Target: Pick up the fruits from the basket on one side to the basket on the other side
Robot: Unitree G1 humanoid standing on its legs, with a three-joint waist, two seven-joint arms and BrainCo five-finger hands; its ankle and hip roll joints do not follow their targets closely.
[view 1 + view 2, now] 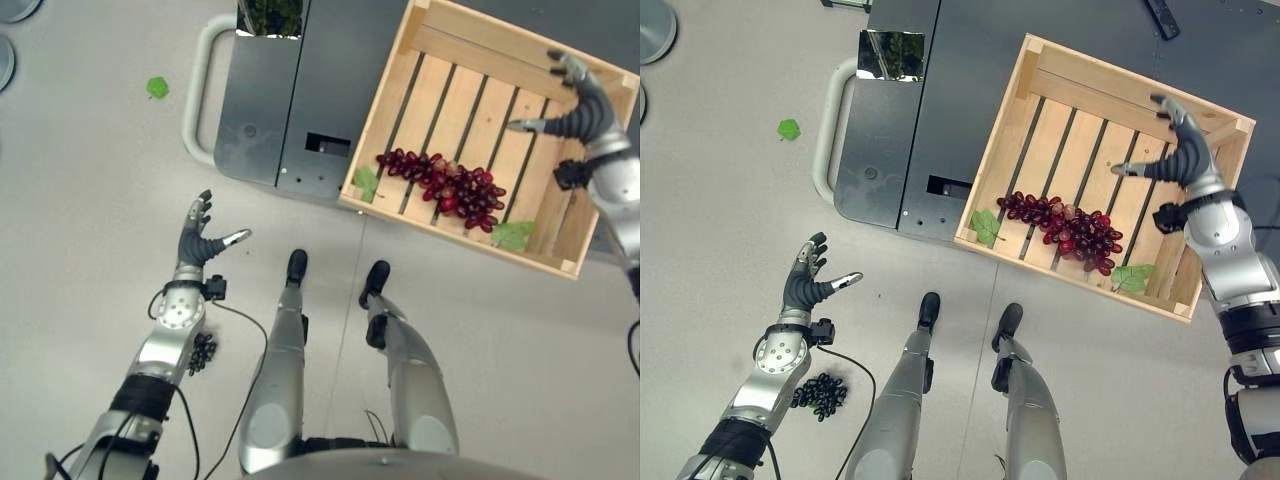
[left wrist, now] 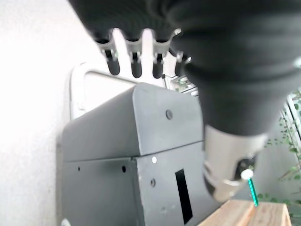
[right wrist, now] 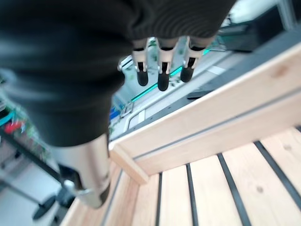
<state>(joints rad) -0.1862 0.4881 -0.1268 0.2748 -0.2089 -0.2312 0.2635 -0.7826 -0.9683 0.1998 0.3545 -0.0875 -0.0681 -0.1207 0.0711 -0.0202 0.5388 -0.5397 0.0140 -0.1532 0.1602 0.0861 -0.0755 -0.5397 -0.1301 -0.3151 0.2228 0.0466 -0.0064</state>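
Grapes (image 1: 1070,232), a red bunch, lie at the near edge of the wooden crate (image 1: 1040,75), well apart from the right hand (image 1: 1180,155) hovering spread and empty. Left hand (image 1: 808,280) hangs open over the floor. A loose grab might shed berries.

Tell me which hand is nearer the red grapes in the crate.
Right. The right hand hovers open over the crate, just beyond the red grapes; the left hand is open over the floor, well away.

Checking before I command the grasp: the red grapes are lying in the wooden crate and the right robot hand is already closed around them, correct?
Not quite. The red grapes do lie in the wooden crate, but the right robot hand is open above the crate's far corner, apart from them, as the right eye view shows.
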